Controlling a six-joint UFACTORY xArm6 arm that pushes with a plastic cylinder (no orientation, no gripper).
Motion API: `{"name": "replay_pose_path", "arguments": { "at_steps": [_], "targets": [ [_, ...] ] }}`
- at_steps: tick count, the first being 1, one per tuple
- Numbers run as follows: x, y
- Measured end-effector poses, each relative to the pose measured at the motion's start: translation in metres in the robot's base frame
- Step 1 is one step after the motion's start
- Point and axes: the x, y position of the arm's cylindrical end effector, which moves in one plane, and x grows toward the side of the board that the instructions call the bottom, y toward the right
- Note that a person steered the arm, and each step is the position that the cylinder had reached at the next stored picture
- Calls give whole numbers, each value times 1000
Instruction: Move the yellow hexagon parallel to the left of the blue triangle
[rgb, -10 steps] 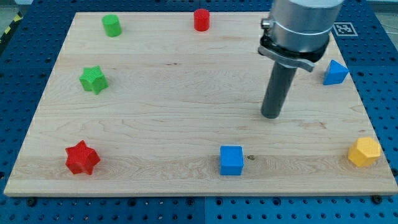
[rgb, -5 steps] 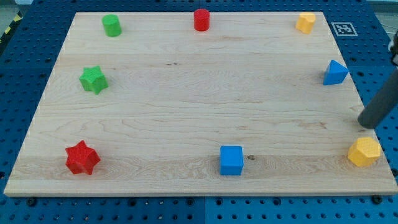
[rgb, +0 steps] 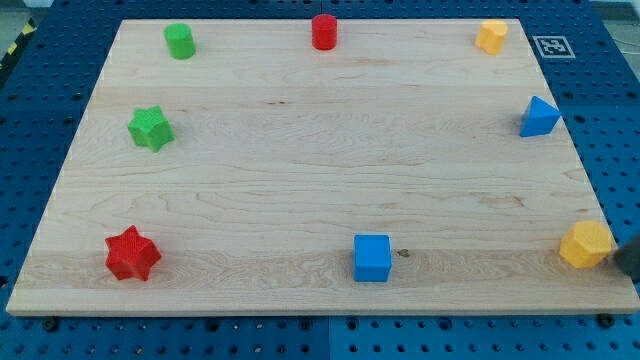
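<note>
My tip (rgb: 629, 268): only a dark sliver of the rod shows at the view's right edge, low down, just beside the right side of the yellow hexagon (rgb: 586, 244); whether the two touch cannot be told. No fingers on this rig, so there is no open or closed state to record.

Yellow hexagon: sits near the lower right corner of the wooden tabletop (rgb: 300, 170), close to its right edge.

Blue triangle (rgb: 538, 117): also at the right edge, well above the hexagon toward the view's top, the two well apart. The hexagon lies below the triangle and slightly to its right, not at its left.

Other blocks, working outward:
- Small yellow block (rgb: 491, 36), shape unclear, near the upper right corner
- Blue cube (rgb: 372, 257) near the bottom edge, right of centre, well left of the hexagon; a small dark knot in the wood sits just to its right
- Red cylinder (rgb: 324, 31) at the top edge, near the middle
- Green cylinder (rgb: 179, 41) toward the upper left
- Green star (rgb: 150, 128) on the left side, below the green cylinder
- Red star (rgb: 132, 253) near the lower left corner

All blocks stand apart from one another. The tabletop rests on a blue perforated base (rgb: 30, 120)
</note>
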Motion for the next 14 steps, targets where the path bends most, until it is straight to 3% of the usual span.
{"name": "replay_pose_path", "arguments": {
  "at_steps": [1, 3, 5, 11, 14],
  "targets": [
    [-27, -10],
    [-7, -11],
    [-24, -17],
    [-14, -50],
    [-60, -109]
  ]
}}
